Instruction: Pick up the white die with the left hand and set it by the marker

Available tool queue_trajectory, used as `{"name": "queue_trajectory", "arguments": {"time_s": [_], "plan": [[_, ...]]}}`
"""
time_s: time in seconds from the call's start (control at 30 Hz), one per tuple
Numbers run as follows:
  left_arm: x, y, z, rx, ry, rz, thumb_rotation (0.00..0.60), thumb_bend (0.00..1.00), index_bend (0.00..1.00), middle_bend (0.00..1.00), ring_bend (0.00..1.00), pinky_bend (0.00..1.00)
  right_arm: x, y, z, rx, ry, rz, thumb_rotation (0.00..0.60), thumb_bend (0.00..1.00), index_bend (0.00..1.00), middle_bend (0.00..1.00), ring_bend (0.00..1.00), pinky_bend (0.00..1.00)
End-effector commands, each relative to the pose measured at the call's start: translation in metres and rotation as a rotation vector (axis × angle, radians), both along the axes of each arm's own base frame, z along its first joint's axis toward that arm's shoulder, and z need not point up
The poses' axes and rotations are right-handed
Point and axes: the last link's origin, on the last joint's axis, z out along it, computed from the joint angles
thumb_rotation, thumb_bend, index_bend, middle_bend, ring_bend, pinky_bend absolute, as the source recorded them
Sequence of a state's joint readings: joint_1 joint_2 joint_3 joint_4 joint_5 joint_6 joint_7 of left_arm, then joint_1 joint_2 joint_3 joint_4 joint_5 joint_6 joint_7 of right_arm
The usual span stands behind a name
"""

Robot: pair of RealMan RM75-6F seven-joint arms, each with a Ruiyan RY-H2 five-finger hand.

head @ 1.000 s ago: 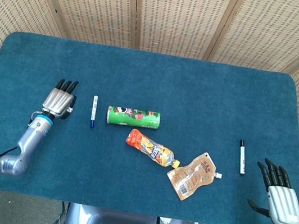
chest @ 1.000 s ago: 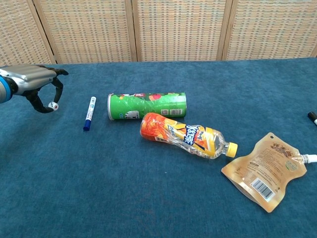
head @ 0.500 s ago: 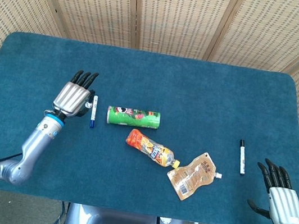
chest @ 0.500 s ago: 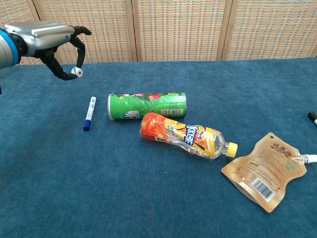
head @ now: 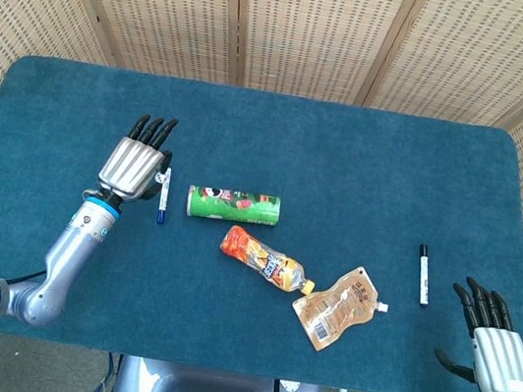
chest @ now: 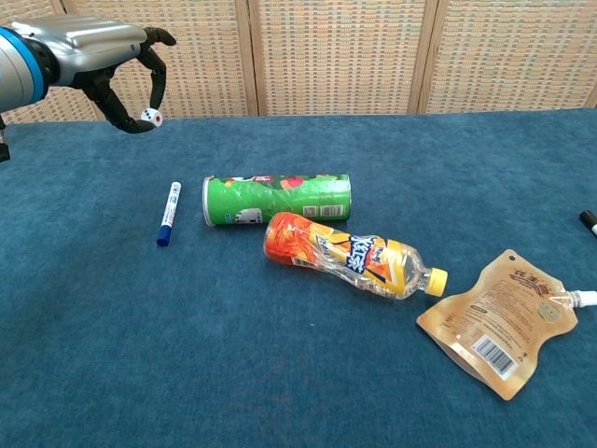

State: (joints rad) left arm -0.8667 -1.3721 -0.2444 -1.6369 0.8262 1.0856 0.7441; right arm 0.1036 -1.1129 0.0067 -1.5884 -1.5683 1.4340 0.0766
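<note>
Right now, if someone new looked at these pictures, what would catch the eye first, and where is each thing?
The left hand is raised above the table's left side, pinching a small white die over the blue-capped marker. In the middle of the blue table lie a green chip can, an orange drink bottle and a tan spout pouch. The right hand rests open at the near right corner, beside a black-capped marker.

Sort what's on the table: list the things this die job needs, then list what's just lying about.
Part of the job:
- white die, pinched in the left hand, raised off the cloth
- blue-capped marker, left of the can

Just lying about:
- green chip can, on its side
- orange drink bottle
- brown spout pouch
- black marker, near the idle right hand
</note>
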Motion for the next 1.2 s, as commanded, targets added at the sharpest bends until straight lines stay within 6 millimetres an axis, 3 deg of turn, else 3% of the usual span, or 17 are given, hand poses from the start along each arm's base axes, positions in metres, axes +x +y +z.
{"name": "queue_trajectory", "arguments": {"time_s": [0.03,0.3,0.63,0.8,0.93,1.07,1.2], "plan": [[-0.001,0.001,0.0,0.009,-0.003,-0.007,0.6,0.31,0.49,0.0,0.0,0.0,0.0,0.0,0.0,0.001,0.0,0.002,0.6,0.21,0.0,0.0,0.0,0.0],[-0.007,0.001,0.002,0.02,-0.008,-0.013,0.6,0.29,0.34,0.0,0.0,0.0,0.0,0.0,0.0,-0.004,0.002,0.003,0.6,0.21,0.0,0.0,0.0,0.0],[-0.019,-0.012,0.012,0.029,-0.054,-0.007,0.6,0.28,0.33,0.0,0.0,0.0,0.001,0.001,0.0,-0.001,0.002,0.005,0.6,0.21,0.0,0.0,0.0,0.0],[-0.041,-0.031,0.021,0.04,-0.109,0.021,0.6,0.28,0.33,0.0,0.0,0.0,0.001,0.001,-0.001,0.002,0.003,0.005,0.6,0.21,0.0,0.0,0.0,0.0],[-0.066,-0.058,0.033,0.051,-0.162,0.047,0.6,0.27,0.3,0.0,0.0,0.0,0.0,0.0,0.0,-0.003,0.003,0.002,0.6,0.21,0.0,0.0,0.0,0.0],[-0.094,-0.091,0.046,0.114,-0.181,0.036,0.6,0.25,0.25,0.0,0.0,0.0,-0.002,-0.001,0.0,-0.004,0.007,-0.009,0.6,0.21,0.0,0.0,0.0,0.0],[-0.11,-0.112,0.049,0.148,-0.186,0.053,0.6,0.22,0.17,0.0,0.0,0.0,-0.002,-0.002,-0.002,0.002,0.012,-0.012,0.6,0.21,0.0,0.0,0.0,0.0]]}}
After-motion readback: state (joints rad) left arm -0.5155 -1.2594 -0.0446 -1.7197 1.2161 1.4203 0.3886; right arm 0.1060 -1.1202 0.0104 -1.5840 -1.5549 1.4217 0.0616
